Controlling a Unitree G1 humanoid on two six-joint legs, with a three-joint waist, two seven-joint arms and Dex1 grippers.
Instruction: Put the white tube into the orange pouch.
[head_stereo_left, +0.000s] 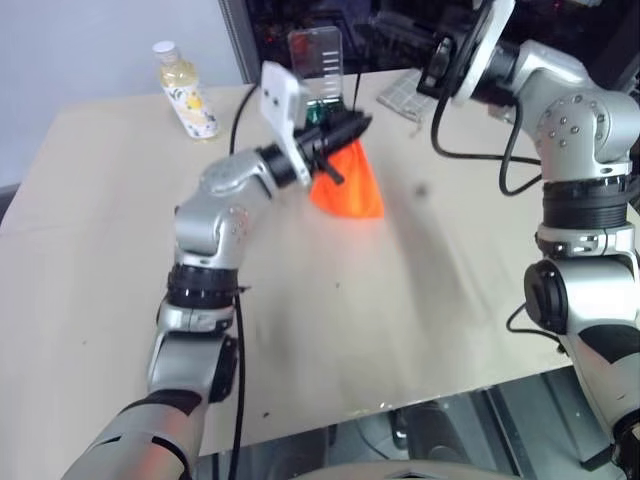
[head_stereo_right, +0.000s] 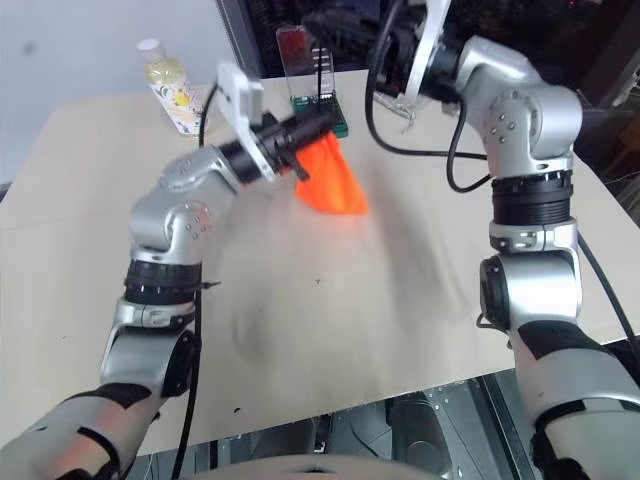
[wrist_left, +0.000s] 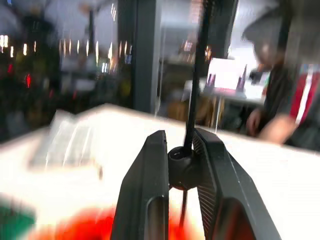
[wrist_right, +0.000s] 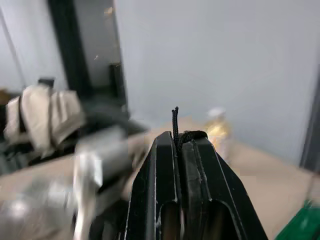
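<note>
The orange pouch (head_stereo_left: 347, 186) hangs low over the back middle of the table, its bottom at or near the tabletop, just under my left gripper (head_stereo_left: 350, 128). In the left wrist view that gripper (wrist_left: 180, 137) is shut on the black round stopper (wrist_left: 181, 167) of the pouch's drawstring cord (wrist_left: 197, 75), which runs taut upward from it. My right gripper (wrist_right: 179, 137) is raised above and behind the pouch and is shut on the free end of the cord (wrist_right: 175, 120). The white tube is hidden or out of view.
A clear yellowish bottle (head_stereo_left: 186, 92) stands at the table's back left. A green stand with a clear holder (head_stereo_left: 322, 62) sits right behind the pouch, and a grey checked cloth (head_stereo_left: 400, 95) lies at the back right. A person (wrist_left: 280, 100) sits beyond the table.
</note>
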